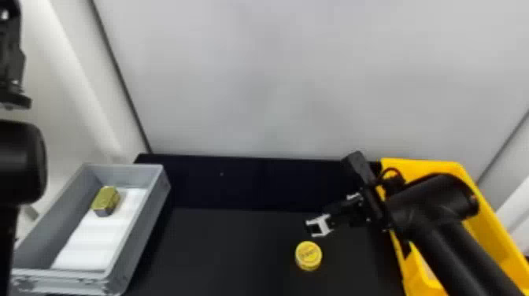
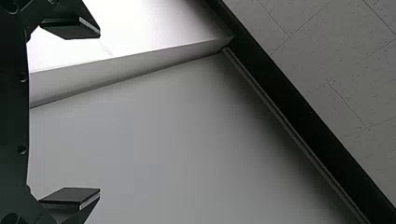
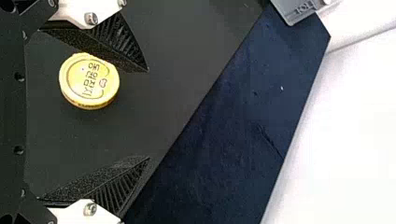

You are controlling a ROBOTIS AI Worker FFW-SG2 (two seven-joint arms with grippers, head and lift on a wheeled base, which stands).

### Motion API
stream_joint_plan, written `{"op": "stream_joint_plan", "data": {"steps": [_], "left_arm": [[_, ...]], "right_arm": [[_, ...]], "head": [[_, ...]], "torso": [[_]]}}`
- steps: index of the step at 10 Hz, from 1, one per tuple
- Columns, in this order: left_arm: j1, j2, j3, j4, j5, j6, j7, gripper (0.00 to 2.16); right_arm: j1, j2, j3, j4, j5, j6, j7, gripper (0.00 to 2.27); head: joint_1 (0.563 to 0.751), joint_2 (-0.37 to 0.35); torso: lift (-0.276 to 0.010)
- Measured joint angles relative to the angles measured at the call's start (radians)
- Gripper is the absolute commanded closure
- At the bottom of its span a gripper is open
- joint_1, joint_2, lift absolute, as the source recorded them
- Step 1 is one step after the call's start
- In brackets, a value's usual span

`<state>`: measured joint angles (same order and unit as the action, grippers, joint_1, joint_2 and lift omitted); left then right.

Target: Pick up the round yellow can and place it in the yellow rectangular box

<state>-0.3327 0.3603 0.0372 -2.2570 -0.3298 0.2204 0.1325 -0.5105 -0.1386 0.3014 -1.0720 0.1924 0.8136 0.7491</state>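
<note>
The round yellow can (image 1: 308,254) is on the black table (image 1: 220,252), with its round printed face turned upward. In the head view it is near the right gripper (image 1: 320,217), on the side closer to the robot. The jaws of this gripper are wide apart and they grip nothing. In the right wrist view the can appears nearer to one finger (image 3: 100,44), and this finger covers a small part of its edge. If they touch, I cannot tell.

The right arm (image 1: 437,228) comes from the lower right corner and passes over the yellow box (image 1: 429,164), which stands at the right side of the table.

The left gripper (image 1: 11,67) is high at the left edge of the head view. In the left wrist view its two jaws are also well separated, with nothing between them.

On the left side there is a grey box (image 1: 156,191). Inside it lies a white sheet (image 1: 88,244), and a small gold block (image 1: 105,198) rests at its far part.
</note>
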Motion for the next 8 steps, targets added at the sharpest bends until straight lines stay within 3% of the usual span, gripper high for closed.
{"op": "stream_joint_plan", "data": {"steps": [3,8], "left_arm": [[-0.014,-0.007,-0.015,0.014,0.000,-0.012,0.002,0.09],[-0.020,-0.018,-0.022,0.024,0.000,-0.022,0.002,0.09]], "right_arm": [[-0.032,0.008,0.041,0.107,-0.032,-0.061,-0.002,0.14],[-0.038,0.018,0.078,0.159,-0.045,-0.092,-0.003,0.14]], "head": [[0.663,0.054],[0.663,0.054]], "torso": [[-0.010],[-0.010]]}}
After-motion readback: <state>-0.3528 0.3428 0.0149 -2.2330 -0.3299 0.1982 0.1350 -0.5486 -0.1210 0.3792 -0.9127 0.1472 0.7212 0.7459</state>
